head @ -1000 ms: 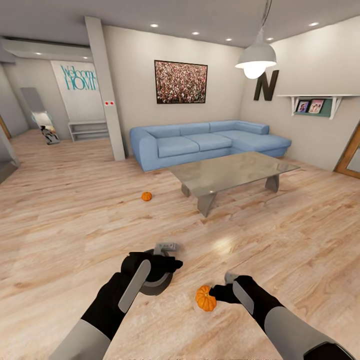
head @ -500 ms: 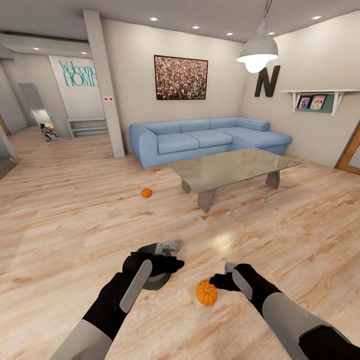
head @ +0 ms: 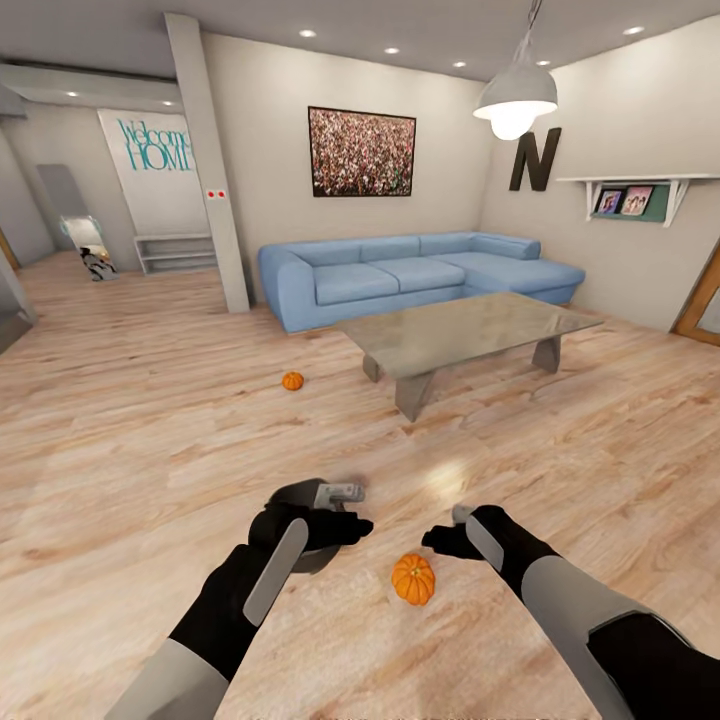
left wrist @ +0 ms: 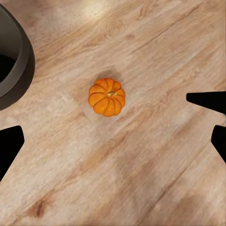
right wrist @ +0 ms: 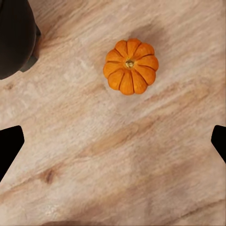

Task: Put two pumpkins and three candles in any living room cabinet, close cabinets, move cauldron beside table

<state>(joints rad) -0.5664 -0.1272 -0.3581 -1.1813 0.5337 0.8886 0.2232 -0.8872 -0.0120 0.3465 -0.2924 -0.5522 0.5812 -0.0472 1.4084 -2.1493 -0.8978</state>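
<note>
Wood floor (head: 120,420), blue sofa (head: 400,275), pendant lamp (head: 515,100)

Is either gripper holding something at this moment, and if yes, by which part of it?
Nothing is held. The near pumpkin lies free on the floor, apart from the open right gripper. The left gripper is also open, above the cauldron.

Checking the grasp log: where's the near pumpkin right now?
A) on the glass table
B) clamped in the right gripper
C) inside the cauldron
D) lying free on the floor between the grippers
D: the near pumpkin lies on bare floor, with the right gripper open and clear of it.
</note>
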